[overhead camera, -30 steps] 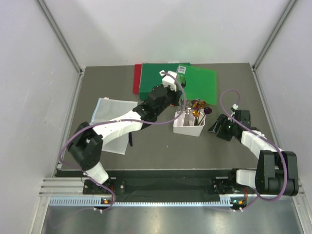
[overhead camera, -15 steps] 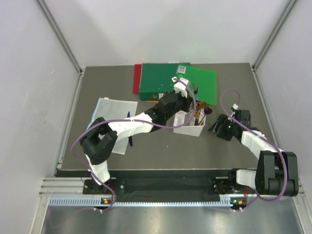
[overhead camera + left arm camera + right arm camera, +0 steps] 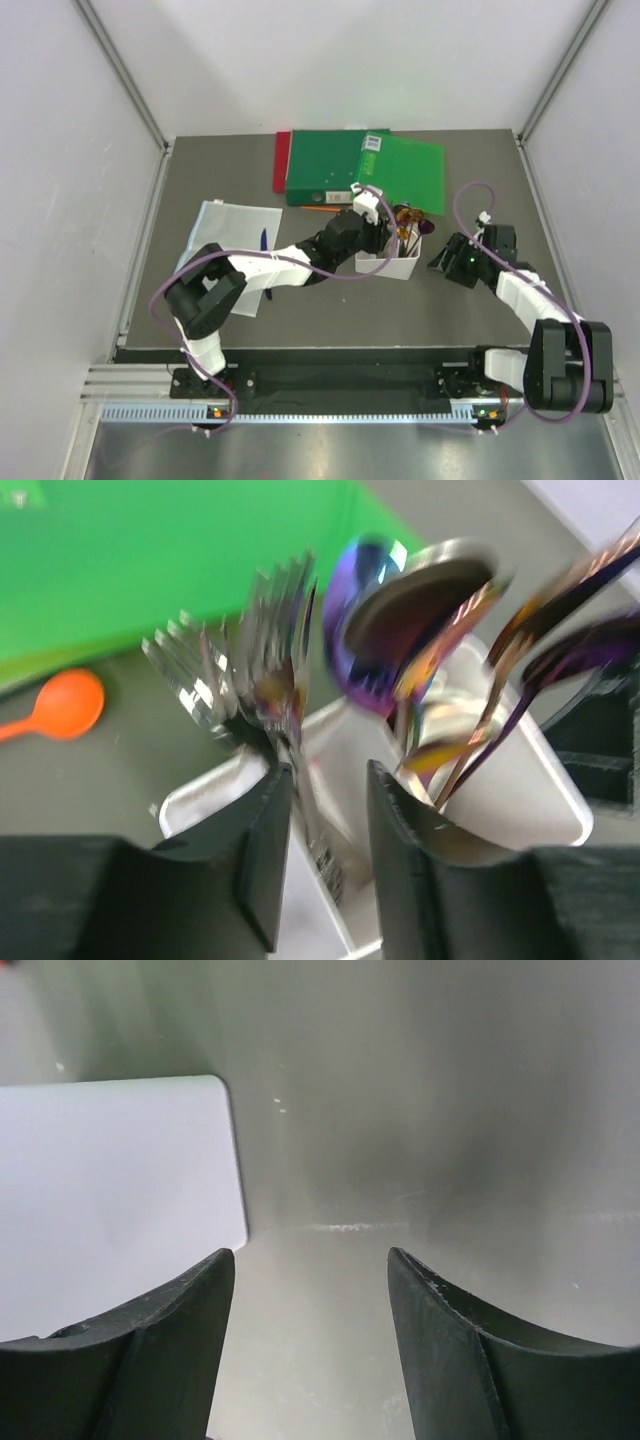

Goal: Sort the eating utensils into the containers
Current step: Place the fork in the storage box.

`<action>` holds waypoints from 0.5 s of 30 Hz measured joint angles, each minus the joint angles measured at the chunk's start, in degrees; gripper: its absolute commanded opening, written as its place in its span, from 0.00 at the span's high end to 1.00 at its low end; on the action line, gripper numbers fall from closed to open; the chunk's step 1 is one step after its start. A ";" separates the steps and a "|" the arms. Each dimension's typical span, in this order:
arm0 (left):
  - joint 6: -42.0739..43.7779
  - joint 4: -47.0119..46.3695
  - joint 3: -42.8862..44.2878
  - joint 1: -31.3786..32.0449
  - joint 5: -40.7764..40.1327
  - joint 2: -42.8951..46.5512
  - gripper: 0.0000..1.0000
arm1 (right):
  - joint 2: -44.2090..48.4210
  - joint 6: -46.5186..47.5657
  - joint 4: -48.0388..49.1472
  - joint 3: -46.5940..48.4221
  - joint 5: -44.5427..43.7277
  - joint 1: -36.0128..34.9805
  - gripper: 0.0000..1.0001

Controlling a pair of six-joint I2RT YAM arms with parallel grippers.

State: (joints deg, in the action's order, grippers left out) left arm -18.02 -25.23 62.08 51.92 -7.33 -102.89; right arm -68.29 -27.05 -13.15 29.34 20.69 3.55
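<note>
The white container (image 3: 388, 266) holds several upright eating utensils: silver forks (image 3: 195, 675), rainbow spoons (image 3: 372, 605) and purple-gold pieces (image 3: 565, 645). My left gripper (image 3: 381, 232) hangs over the bin's left compartment. Its jaws (image 3: 328, 775) stand apart, and a silver fork handle (image 3: 312, 825) runs down loose between them into the bin (image 3: 535, 795). An orange spoon (image 3: 62, 704) lies on the table by the green folder. A dark blue utensil (image 3: 262, 239) shows on the clear sheet. My right gripper (image 3: 448, 262) is open and empty just right of the bin (image 3: 110, 1190).
A green folder (image 3: 400, 165) overlaps a red folder (image 3: 281, 160) at the back of the table. The clear plastic sheet (image 3: 222, 238) lies at the left, partly under my left arm. Grey walls enclose the table on three sides.
My left arm swung right and came down over the bin with a fork, and its jaws went from shut to apart. The right arm has barely moved.
</note>
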 measured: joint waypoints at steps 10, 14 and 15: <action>1.22 0.39 -3.54 0.00 -1.95 6.93 0.52 | 6.73 1.36 -4.33 8.09 -1.70 0.00 0.35; 3.32 3.41 -1.05 0.02 -3.61 8.87 0.52 | 9.07 1.25 -5.88 9.81 -2.56 0.00 0.35; 4.48 5.11 0.33 0.02 -4.68 9.09 0.53 | 9.55 1.01 -6.82 10.21 -2.82 0.00 0.35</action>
State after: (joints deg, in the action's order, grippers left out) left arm -13.54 -20.12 62.41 51.94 -12.01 -93.80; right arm -58.74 -26.04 -19.97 39.55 17.87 3.55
